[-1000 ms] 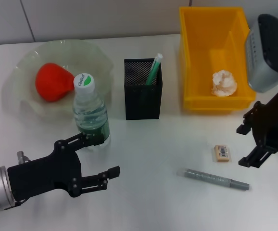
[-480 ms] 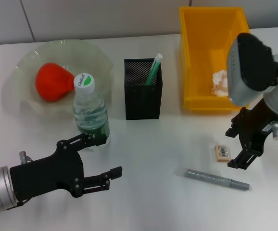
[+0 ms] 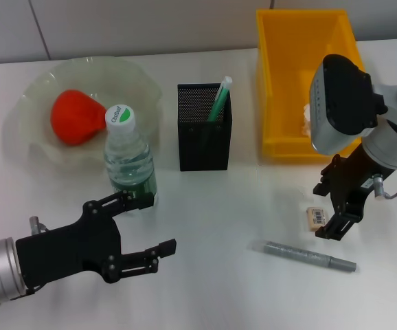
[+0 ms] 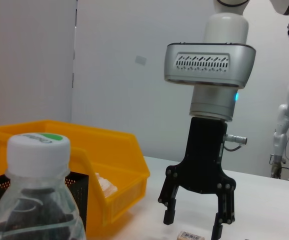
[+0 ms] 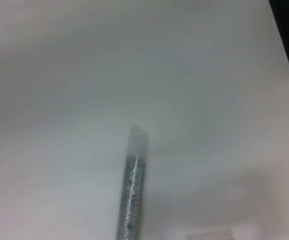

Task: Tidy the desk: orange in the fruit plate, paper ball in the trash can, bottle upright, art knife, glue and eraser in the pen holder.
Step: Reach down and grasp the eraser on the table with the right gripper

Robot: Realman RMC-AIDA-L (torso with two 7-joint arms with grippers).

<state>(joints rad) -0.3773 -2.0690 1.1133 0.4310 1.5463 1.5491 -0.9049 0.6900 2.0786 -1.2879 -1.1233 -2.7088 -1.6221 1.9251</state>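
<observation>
Translucent green glass forms the fruit plate (image 3: 40, 93) at the far left of the white desk (image 3: 219, 206), and a red-orange fruit, the orange, is seen lying in it. Just beside the plate's near rim the bottle (image 3: 128, 159) is found upright, its white cap on. In front of the bottle the left gripper (image 3: 145, 227) is held low over the desk, its fingers spread apart and nothing between them. At the middle the black mesh pen holder (image 3: 204, 127) is placed, with a green glue stick (image 3: 220, 98) leaning inside. To its right the yellow trash can (image 3: 301, 82) is set, and the paper ball (image 4: 104, 184) is partly seen inside it. In front of the bin the right gripper (image 3: 330, 211) is pointed down with its fingers apart, straddling the eraser (image 3: 316, 217) lying on the desk; whether they touch it cannot be told. Near the eraser, closer to the robot, the grey art knife (image 3: 310, 256) is laid flat.
</observation>
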